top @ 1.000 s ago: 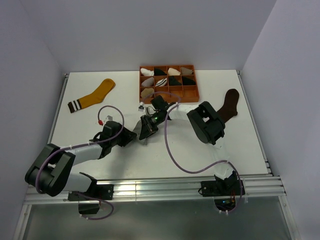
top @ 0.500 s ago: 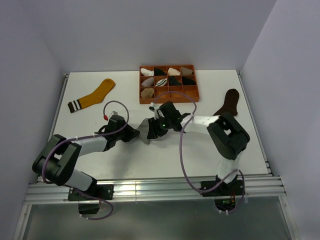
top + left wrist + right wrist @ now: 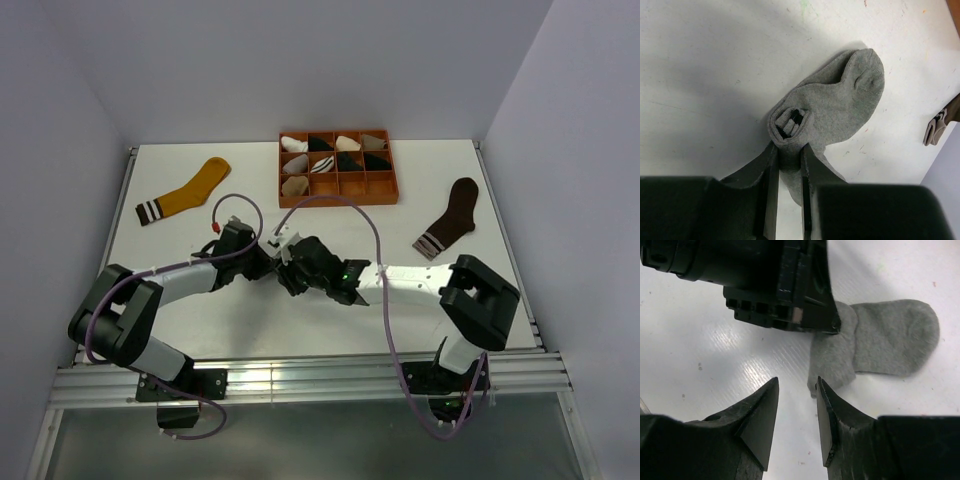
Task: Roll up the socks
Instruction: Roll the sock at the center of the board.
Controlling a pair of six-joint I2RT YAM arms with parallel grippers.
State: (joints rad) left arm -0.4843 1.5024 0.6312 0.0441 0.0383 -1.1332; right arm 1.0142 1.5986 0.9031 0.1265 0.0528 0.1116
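Grey sock (image 3: 840, 105), partly hidden by left gripper (image 3: 788, 150)

No text, label, brand or number is legible anywhere.

Left hand (image 3: 789, 157) blocks rolled end of grey sock (image 3: 840, 107), toe end reachable

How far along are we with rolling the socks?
Nine finished. In hand: the grey fabric sock, partly rolled at one end, pinched by the left fingers; the right fingers stand open beside it. Left: the mustard-yellow sock and the dark brown sock, both lying flat.
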